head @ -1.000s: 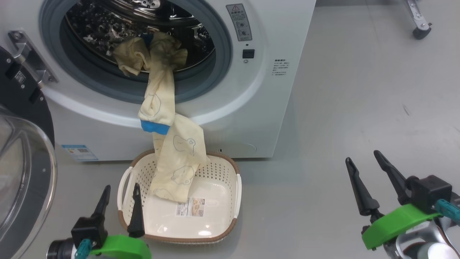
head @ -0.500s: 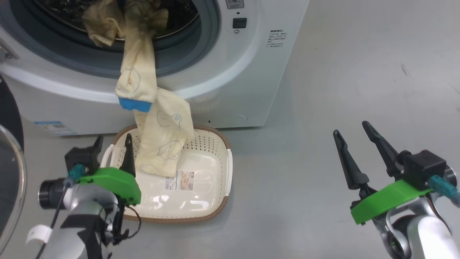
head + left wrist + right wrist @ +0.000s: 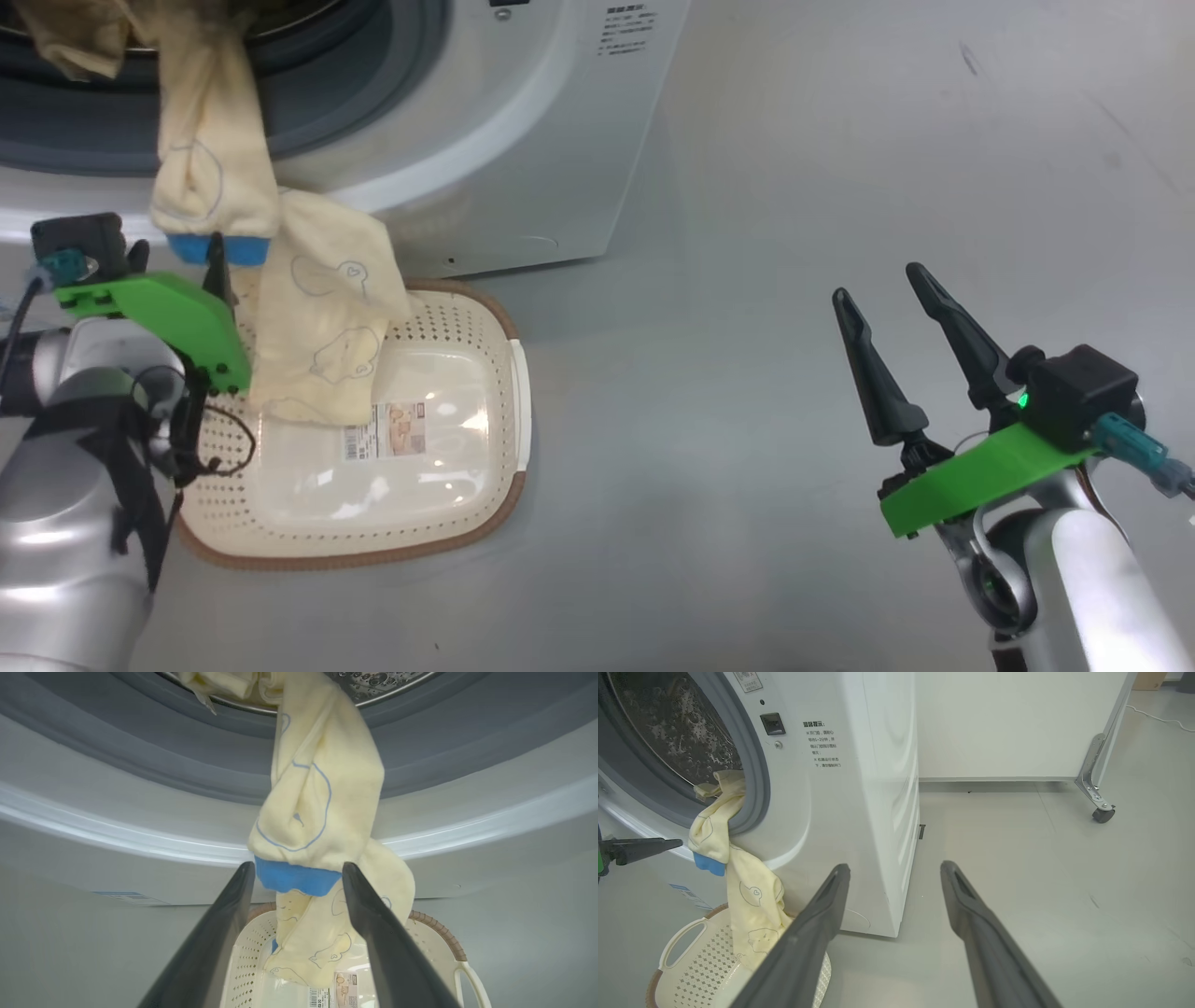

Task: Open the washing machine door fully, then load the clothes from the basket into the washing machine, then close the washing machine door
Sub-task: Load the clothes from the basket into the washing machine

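left wrist view looks straight along the left gripper. its two long dark fingers are spread, and the bright blue cuff of the soft pale yellow bear-print clothes sits in the gap between the tips. nothing is pinched yet, and i cannot tell whether either tip brushes the cloth.

a second ago this gripper sat higher up by the near left corner of the small cream perforated plastic basket with the brown woven-look rim. it has since moved forward and down along the basket's left side to cuff height. the head camera has tipped down too, so the machine's slide across that view is the camera's own.

the garment lies as before. its top is bunched in the steel perforated drum of the big white front-loading washing machine. the rest drapes over the grey rubber gasket, with the tail end trailing into the basket.

the reach looks finished, so the load step now likely needs the fingers to close on the cuff and lift the hanging length inside. the right gripper hangs with fingers apart and empty over bare floor, well to the right of the machine.
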You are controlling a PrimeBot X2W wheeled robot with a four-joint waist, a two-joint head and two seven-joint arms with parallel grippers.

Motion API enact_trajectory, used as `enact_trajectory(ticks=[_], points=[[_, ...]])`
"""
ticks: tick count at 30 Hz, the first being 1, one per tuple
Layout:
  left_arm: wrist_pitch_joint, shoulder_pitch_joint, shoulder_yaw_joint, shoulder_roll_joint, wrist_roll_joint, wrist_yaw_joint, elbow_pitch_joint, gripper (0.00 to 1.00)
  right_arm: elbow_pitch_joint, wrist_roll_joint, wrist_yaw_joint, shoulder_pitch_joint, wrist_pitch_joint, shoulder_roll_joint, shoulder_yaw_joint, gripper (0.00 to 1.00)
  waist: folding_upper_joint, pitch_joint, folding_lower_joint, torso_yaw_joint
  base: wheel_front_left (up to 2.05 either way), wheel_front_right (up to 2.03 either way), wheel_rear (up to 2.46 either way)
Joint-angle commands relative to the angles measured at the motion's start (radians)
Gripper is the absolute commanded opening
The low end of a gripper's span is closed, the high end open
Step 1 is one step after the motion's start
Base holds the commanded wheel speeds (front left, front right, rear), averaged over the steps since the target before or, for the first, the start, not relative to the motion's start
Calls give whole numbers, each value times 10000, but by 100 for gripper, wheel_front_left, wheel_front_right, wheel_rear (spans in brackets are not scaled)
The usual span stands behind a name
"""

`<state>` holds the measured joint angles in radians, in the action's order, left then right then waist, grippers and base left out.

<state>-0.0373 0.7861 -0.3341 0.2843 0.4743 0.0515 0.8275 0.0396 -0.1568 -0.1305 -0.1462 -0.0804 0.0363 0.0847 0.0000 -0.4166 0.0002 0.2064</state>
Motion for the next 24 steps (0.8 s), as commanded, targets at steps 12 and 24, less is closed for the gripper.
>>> enact_trajectory(ticks=[12,24], points=[[-454,1771,549,867,447,-610,1505,100,-361,-457,-2,-468,-592,139,539,100,0,-576,-2,900,0,0,0],[-1008,2685,505,1033,613,-784,2838,0,-784,-714,-2,-780,-938,139,708,100,0,-828,-2,1360,0,0,0]])
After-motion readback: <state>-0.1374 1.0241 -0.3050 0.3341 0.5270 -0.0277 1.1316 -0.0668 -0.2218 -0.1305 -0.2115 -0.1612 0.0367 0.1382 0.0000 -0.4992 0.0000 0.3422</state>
